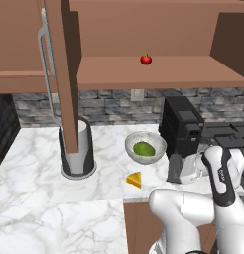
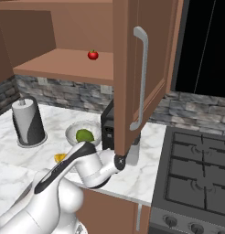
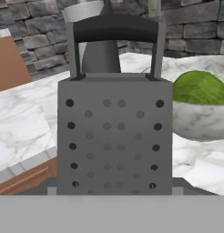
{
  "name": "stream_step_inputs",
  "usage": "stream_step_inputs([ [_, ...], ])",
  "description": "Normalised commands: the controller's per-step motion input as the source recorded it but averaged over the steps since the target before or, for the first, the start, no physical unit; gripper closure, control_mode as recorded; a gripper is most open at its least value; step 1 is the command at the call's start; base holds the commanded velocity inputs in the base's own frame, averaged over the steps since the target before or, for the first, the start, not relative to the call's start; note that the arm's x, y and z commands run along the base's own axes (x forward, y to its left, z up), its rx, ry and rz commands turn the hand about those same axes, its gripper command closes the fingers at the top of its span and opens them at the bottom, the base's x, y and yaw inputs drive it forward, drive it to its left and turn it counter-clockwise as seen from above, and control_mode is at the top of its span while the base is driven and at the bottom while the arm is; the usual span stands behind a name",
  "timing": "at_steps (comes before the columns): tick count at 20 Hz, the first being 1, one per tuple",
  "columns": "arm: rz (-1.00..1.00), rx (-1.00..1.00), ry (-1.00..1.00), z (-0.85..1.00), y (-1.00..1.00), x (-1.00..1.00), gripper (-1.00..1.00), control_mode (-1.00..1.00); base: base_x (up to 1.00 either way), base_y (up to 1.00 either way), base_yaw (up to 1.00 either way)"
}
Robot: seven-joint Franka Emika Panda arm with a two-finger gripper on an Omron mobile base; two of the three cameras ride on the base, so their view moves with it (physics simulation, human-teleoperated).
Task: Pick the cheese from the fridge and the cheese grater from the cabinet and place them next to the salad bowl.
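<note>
A robot gripper (image 1: 186, 166), low on a marble counter (image 1: 39, 163) and seemingly clasping a cheese grater (image 3: 114, 134), should set it upright just right of the salad bowl (image 1: 145, 147), near the cheese (image 1: 135, 179).

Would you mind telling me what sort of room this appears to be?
A kitchen, rendered: a marble counter under wooden wall cabinets, a gas stove alongside, and a salad bowl set out.

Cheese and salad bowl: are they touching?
Apart. The left base view shows bare marble between the cheese and the salad bowl.
</note>
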Motion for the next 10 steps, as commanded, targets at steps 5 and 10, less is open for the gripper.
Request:
stream_step_inputs([
  [5, -0.05, 0.00, -0.08, -0.22, 0.20, 0.05, 1.00, -1.00, 0.00, 0.00, 0.00],
  [10, -0.07, 0.00, -0.05, -0.21, 0.18, 0.07, 1.00, -1.00, 0.00, 0.00, 0.00],
])
